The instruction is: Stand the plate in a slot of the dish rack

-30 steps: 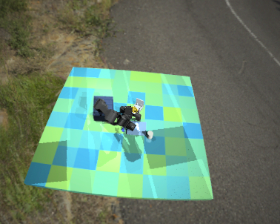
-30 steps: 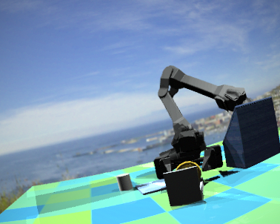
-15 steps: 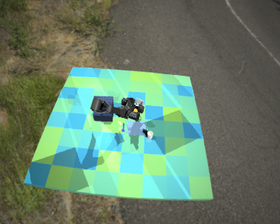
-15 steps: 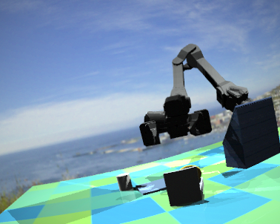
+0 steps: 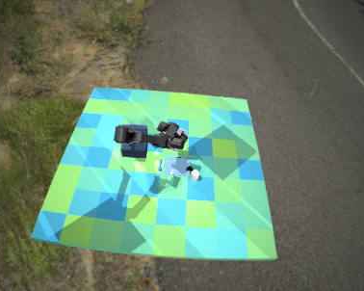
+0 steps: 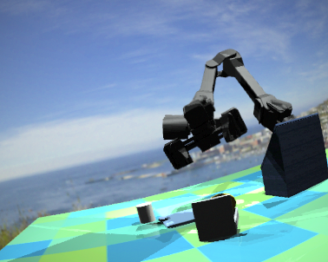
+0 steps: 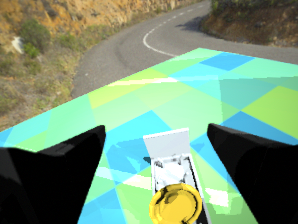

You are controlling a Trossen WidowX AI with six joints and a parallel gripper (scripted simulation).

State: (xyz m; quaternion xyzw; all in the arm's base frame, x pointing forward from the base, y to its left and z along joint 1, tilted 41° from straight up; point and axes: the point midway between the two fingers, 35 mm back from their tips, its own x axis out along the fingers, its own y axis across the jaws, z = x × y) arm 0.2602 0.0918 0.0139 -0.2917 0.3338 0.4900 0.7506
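The yellow plate point(image 7: 176, 206) is in the white dish rack point(image 7: 167, 142), at its near end in the wrist view. Its face is turned up towards the wrist camera, so it looks leaned back; whether it sits between the rails cannot be told. In the exterior view only its rim point(image 6: 232, 200) shows behind the rack's dark end panel point(image 6: 215, 219). In the top view the arm hides most of the rack point(image 5: 182, 132) and the plate. My gripper point(image 7: 157, 129) point(image 6: 206, 141) is open and empty, well above the rack and apart from the plate.
A light blue flat piece point(image 5: 177, 166) point(image 6: 180, 219) lies beside the rack, with a white cylinder point(image 5: 195, 175) point(image 6: 146, 212) near its edge. The dark blue block point(image 5: 134, 150) point(image 6: 304, 158) stands under the arm's base.
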